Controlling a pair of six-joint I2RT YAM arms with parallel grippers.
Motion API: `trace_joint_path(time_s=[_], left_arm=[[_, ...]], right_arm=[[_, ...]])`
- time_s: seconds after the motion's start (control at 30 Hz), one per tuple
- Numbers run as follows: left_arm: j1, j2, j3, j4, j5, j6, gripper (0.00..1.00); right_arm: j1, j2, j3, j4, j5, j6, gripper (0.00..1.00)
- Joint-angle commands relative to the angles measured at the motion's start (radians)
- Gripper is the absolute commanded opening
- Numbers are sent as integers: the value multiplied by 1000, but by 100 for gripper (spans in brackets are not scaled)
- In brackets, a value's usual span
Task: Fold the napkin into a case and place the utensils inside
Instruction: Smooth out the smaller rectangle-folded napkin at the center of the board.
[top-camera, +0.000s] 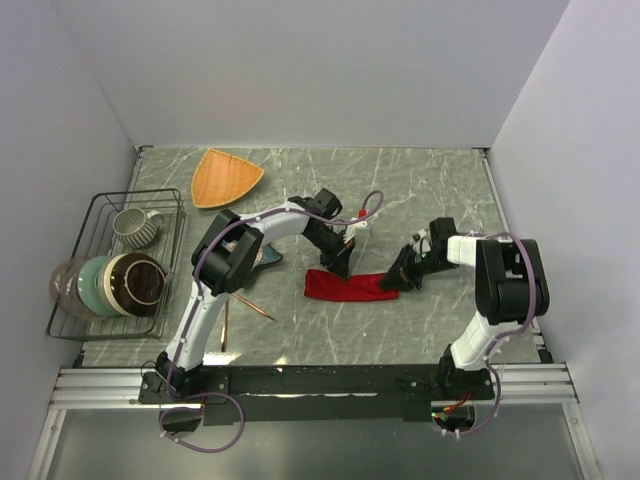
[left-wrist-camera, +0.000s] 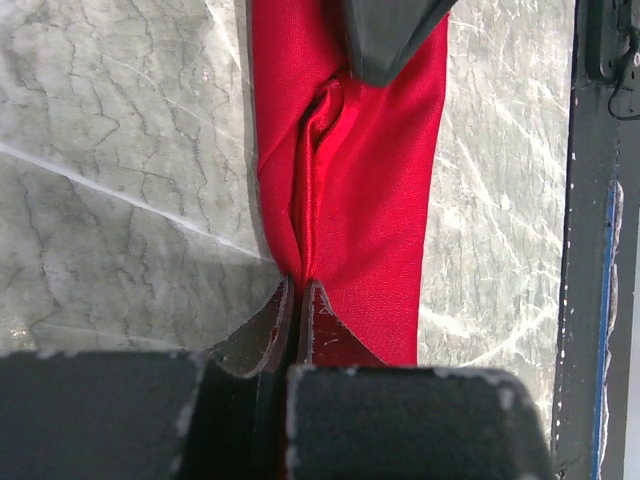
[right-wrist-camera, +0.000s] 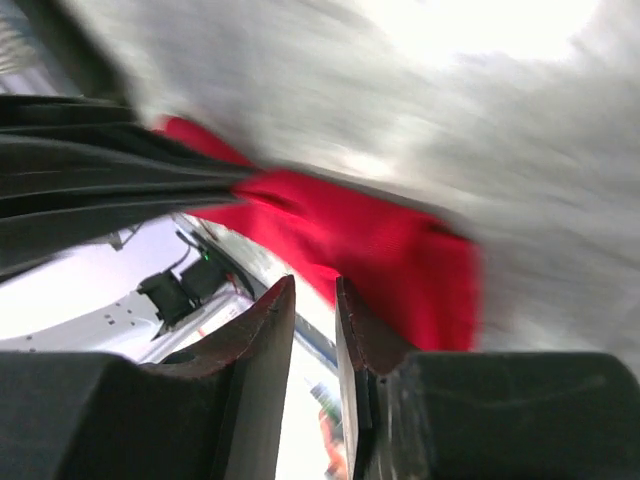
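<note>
The red napkin (top-camera: 350, 287) lies mid-table as a long narrow strip. My left gripper (top-camera: 338, 268) comes down on the middle of its back edge and is shut, pinching a raised fold of the napkin (left-wrist-camera: 370, 180) between its fingertips (left-wrist-camera: 298, 285). My right gripper (top-camera: 393, 280) hovers at the strip's right end. In the right wrist view its jaws (right-wrist-camera: 315, 285) stand a little apart with nothing between them, and the napkin (right-wrist-camera: 380, 250) lies just beyond. Two thin copper utensils (top-camera: 258, 308) lie on the table near the left arm's base.
A blue dish (top-camera: 270, 256) peeks out under the left arm. An orange triangular plate (top-camera: 226, 176) sits at the back. A wire rack (top-camera: 115, 262) with a mug and bowls stands at the left. Grey walls close in the table on three sides.
</note>
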Motion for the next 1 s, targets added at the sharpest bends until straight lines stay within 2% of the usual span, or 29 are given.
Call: trace_joint_path(time_s=[0.0,0.17,0.3,0.43,0.47,0.6,0.73,0.87,0.97], left_arm=[[-1,-11,-51,34,-113,-1,1],[1,-52,-78,78,-145,-38,1],[1,-144,-144,158,-167,-48,1],[-5,-248,-244,274,-210,-29,1],[-5,-260,-259,313,-213,-18,1],[-13,-317,-318,382,-228,46,1],[-18,-360,-379,439,-231,83,1],[-22,-412,-450,524,-230,124,1],[-27,-440,-480,549,-225,155,1]], right_arm=[[-38,83,-40,-3,46,4,29],[-49,172,35,-28,46,-30,29],[-39,101,130,-103,-58,-122,38],[-37,10,247,-258,-46,-361,47],[-39,4,306,-295,-34,-471,50],[-40,27,455,-451,4,-697,60],[-19,64,569,-520,64,-931,70],[27,96,587,-534,57,-1039,78],[69,100,600,-516,46,-1065,80]])
